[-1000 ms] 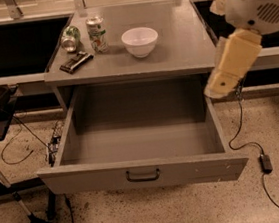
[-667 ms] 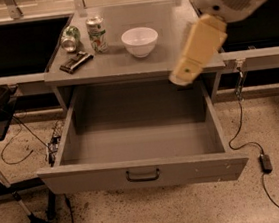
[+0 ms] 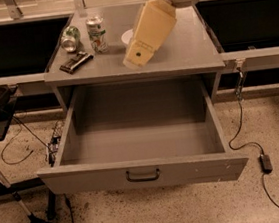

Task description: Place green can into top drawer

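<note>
A small green, silver-ended can [image 3: 71, 39] is laid sideways at the back left of the grey tabletop [image 3: 187, 47]. The wide grey drawer [image 3: 86, 176] is pulled open below. The gripper [image 3: 137, 58] is held over the tabletop's middle.

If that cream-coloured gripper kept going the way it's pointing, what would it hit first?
Probably the bare grey tabletop just beneath the gripper, well clear of the green can and behind the open top drawer; its height above the surface is hard to judge.
</note>
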Motion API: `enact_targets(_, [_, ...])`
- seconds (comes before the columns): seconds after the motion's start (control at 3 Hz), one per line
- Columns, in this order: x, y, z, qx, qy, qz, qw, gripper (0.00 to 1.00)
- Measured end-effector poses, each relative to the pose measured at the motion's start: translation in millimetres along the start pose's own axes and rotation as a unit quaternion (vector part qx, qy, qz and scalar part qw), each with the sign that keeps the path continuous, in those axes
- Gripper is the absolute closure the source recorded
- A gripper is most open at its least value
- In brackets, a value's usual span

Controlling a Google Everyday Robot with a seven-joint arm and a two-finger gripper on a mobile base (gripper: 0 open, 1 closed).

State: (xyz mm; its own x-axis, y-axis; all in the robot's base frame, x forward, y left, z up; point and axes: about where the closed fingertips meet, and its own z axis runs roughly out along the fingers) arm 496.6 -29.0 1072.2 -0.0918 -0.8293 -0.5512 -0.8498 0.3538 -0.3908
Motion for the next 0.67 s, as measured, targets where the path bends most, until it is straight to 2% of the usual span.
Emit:
enact_targets(0.33, [0,-1,-9,0.027,0.000,0.021,0.9994,0.00])
enact_targets(0.67, [-15,-17,9,0.044,0.004,0.023,0.9987,0.00])
